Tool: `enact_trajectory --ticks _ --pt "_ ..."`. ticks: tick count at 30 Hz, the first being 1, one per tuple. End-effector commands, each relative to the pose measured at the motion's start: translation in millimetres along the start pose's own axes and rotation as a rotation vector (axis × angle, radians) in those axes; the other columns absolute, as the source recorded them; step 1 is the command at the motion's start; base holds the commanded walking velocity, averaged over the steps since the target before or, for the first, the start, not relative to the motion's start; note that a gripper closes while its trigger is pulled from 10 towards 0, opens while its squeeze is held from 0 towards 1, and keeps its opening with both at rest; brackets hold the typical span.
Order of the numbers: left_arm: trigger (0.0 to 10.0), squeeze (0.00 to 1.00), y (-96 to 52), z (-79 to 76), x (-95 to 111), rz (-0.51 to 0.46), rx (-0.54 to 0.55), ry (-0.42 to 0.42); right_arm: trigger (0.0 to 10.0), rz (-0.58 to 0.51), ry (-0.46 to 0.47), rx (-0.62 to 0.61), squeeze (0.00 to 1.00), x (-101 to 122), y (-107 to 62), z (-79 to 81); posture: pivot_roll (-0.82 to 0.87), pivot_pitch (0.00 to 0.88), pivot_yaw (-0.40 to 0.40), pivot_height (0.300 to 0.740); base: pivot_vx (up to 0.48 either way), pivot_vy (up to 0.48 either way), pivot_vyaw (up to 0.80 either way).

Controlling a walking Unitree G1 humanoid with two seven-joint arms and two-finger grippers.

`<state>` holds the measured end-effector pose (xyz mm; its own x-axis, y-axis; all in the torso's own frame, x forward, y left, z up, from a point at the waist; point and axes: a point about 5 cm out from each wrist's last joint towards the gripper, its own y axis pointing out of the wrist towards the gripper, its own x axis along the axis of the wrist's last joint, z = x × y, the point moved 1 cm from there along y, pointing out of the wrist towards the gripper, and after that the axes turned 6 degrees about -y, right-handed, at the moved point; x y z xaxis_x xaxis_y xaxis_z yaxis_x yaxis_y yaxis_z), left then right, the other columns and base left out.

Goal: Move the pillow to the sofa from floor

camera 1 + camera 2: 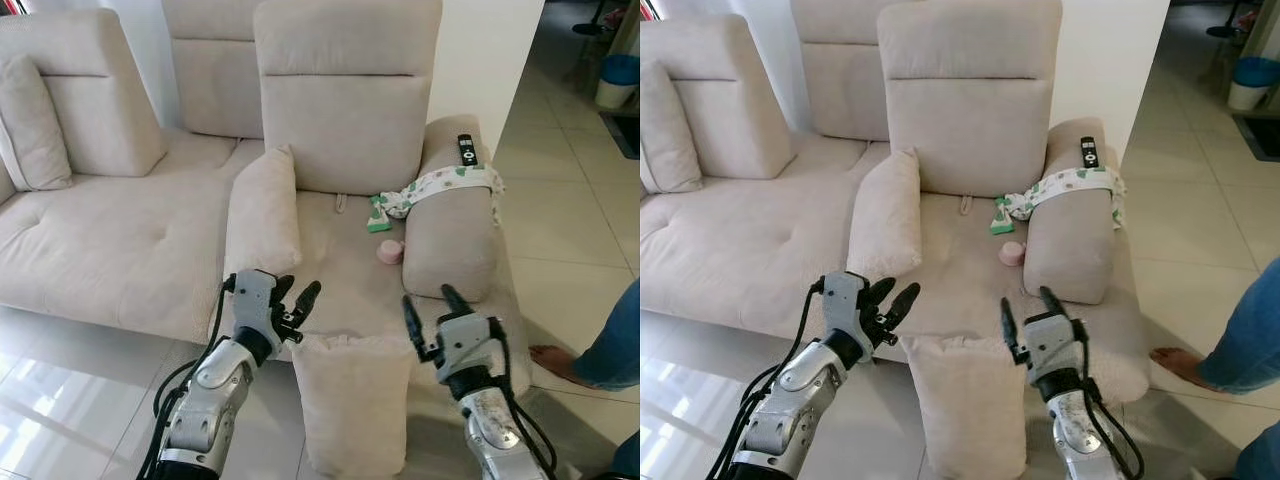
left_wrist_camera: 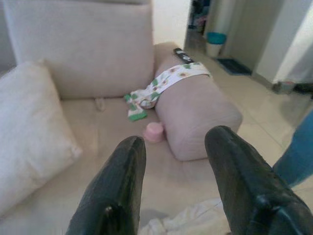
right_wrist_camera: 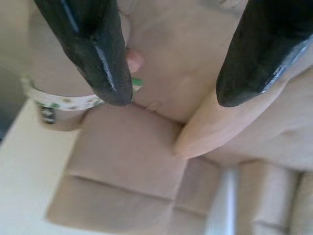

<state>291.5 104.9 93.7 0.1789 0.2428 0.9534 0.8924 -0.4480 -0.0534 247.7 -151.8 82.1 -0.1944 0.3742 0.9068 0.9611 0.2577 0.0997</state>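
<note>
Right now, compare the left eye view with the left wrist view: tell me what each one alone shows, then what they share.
The left eye view alone shows the pillow leaning against the sofa's front with the left gripper and right gripper open on either side of its top, plus a person's bare foot on the tiles. The left wrist view alone shows the white wall to the right of the dark floor mat. Both show the sofa seat, the pink object, the patterned cloth over the armrest, and the remote.

Beige sofa [image 1: 120,240], beige pillow [image 1: 352,400], white cloth with green print [image 1: 440,185], pink cup [image 1: 389,251], black remote [image 1: 466,150]
</note>
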Motion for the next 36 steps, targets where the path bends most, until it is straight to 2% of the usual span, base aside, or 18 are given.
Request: enact_trajectory --ticks 1,2,5,10,18,26,36 --pt "10.0 0.00 -3.1 7.7 -7 0.025 0.037 -0.058 10.0 0.002 -0.018 0.040 0.00 -2 -1.0 5.0 0.05 0.000 0.083 0.740 0.000 0.000 0.00" --pt "10.0 0.00 -3.1 7.7 -7 0.025 0.037 -0.058 10.0 0.002 -0.018 0.040 0.00 -2 -1.0 5.0 0.05 0.000 0.083 0.740 0.000 0.000 0.00" --pt "10.0 0.00 -9.1 25.7 -7 -0.010 0.135 -0.182 10.0 0.004 -0.027 0.059 0.00 -6 -5.6 4.9 0.05 0.000 0.078 0.740 0.000 0.000 0.00" --pt "10.0 0.00 -12.2 26.0 -6 -0.048 0.139 -0.217 10.0 -0.004 -0.016 0.018 0.00 -5 -8.9 0.7 0.05 0.000 0.076 0.740 0.000 0.000 0.00" --pt "10.0 0.00 -14.8 21.3 -7 -0.067 0.133 -0.222 10.0 -0.001 0.002 -0.022 0.00 -6 -12.3 -2.9 0.05 0.000 0.074 0.740 0.000 0.000 0.00" --pt "10.0 0.00 -13.6 21.2 -6 -0.060 0.123 -0.178 10.0 -0.016 -0.001 -0.032 0.00 -5 -12.1 -5.4 0.06 0.000 0.070 0.740 0.000 0.000 0.00" --pt "10.0 0.00 -12.5 19.3 -4 -0.065 0.109 -0.169 10.0 -0.027 -0.001 -0.045 0.00 -4 -10.5 -6.3 0.05 0.000 0.075 0.740 0.000 0.000 0.00"
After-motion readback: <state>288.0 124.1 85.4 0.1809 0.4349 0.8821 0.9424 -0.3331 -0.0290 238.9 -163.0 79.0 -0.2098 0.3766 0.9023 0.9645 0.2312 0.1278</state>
